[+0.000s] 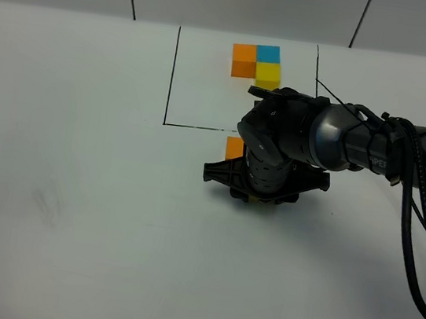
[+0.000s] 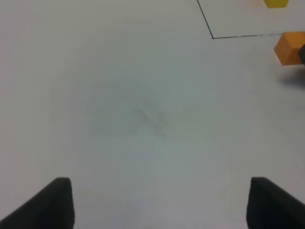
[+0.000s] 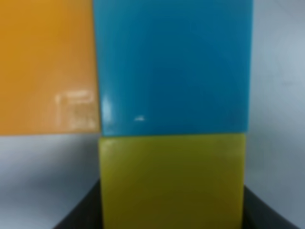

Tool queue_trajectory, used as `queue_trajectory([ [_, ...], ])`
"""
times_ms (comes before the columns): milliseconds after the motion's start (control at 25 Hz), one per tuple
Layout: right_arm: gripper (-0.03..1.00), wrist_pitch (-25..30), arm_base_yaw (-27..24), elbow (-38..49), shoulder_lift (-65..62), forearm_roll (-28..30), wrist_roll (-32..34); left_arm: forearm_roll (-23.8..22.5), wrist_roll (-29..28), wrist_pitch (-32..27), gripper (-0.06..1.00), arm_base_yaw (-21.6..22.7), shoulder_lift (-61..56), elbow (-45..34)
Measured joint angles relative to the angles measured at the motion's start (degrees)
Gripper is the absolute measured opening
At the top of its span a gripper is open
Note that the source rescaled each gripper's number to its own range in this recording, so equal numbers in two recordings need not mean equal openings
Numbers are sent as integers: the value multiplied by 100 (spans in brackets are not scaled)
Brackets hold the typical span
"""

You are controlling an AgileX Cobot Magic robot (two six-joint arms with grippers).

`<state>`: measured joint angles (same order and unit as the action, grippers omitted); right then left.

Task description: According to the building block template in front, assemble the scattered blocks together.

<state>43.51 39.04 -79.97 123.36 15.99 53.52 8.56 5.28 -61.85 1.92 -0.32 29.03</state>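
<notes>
White matte tabletop (image 1: pixel 71 211); black-framed L-shaped template (image 1: pixel 256 62) at upper centre. Right gripper (image 1: pixel 256 193), mid-frame, clamps small yellow cube (image 3: pixel 171 181) flush against light blue cube (image 3: pixel 174 67) beside orange cube (image 3: pixel 47 67). Left gripper (image 2: pixel 159 202) gapes empty. Risk: releasing crookedly nudges the 3 apart.

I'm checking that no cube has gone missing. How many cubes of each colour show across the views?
Orange: 2, template cube and loose cube
Blue: 2, template cube and loose cube
Yellow: 2, template cube and loose cube
Total: 6
</notes>
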Motion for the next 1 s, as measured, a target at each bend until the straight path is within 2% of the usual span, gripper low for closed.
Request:
queue_trajectory([
  [200,23,74,-5,6,-59,6,-31,0,0,0,71,0,0,0],
  [280,27,109,-13,12,-106,11,-38,0,0,0,71,0,0,0],
  [360,42,165,-17,12,-187,34,-50,0,0,0,71,0,0,0],
  [520,84,193,-30,12,-443,30,-208,0,0,0,71,0,0,0],
  [600,95,317,-45,12,-643,23,-414,0,0,0,71,0,0,0],
  [680,98,609,-131,19,-904,23,-714,0,0,0,71,0,0,0],
  [800,100,1007,-532,257,-1400,31,-1302,0,0,0,71,0,0,0],
  [1000,100,1238,-1804,1090,-2703,-290,-2565,0,-6,0,71,0,0,0],
])
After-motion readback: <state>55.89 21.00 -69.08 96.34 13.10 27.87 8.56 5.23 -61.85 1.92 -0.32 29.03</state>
